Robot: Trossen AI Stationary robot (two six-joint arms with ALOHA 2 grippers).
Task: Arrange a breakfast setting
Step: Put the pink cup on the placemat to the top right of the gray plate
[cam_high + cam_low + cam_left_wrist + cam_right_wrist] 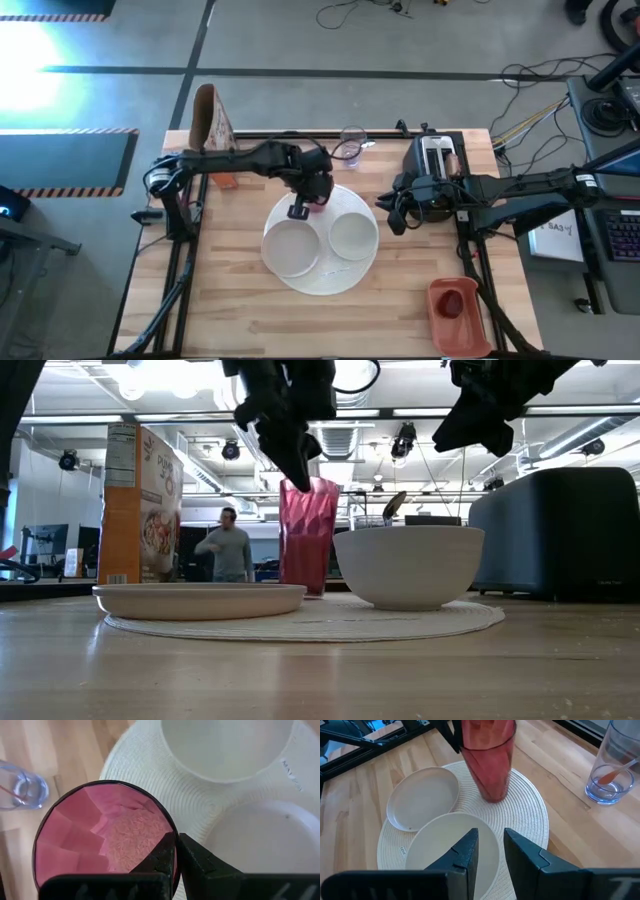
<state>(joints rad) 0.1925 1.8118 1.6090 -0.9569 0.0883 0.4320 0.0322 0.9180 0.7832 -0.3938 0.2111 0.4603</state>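
Left gripper (176,851) is clamped on the rim of the pink cup (102,837), one finger inside and one outside; cup stands upright at the far edge of the round white woven mat (330,275), apparently resting on it. Mat sits mid-table, and on it the small white plate (293,246) is toward the left edge, the white bowl (353,235) toward the right, the two just beside each other, cup behind and between them. Bowl and plate both look bare inside. Clear purplish glass (351,146) stands on the wood near the table's far edge, apart from the mat, with a thin orange-handled utensil leaning in it. Right gripper (487,851) hovers above the bowl's right side, fingers a small way apart with nothing between them. Cereal box (139,505) stands at the far left corner, toaster (437,158) at the far right. Reddish tray (457,315) with a small red fruit (453,303) sits at the near right corner.
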